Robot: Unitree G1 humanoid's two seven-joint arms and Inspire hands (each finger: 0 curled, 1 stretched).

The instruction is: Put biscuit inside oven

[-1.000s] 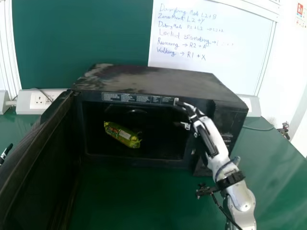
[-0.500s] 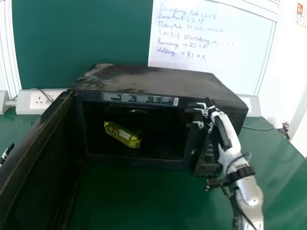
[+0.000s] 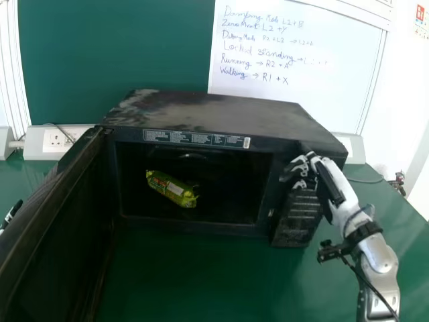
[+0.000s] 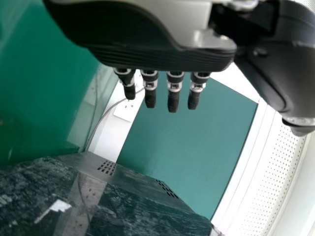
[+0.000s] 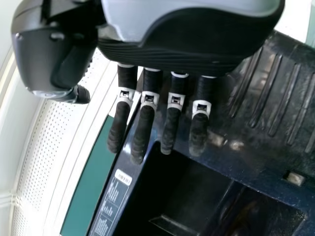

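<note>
Though dim around the biscuit packet point(image 3: 171, 188), the oven point(image 3: 208, 111); right hand point(image 3: 324, 174) and edge-cropped left hand point(image 3: 11, 212) both empty, fingers straight.

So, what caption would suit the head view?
Green biscuit packet inside the open oven, the right robot hand near its front.

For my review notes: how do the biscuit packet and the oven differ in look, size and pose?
The biscuit packet is bright yellow-green; the oven is black. The packet is small enough to lie inside, while the oven is a large box around it. The packet lies slanted across the opening, whereas the oven stands upright on the table. Both are wider than tall.
</note>
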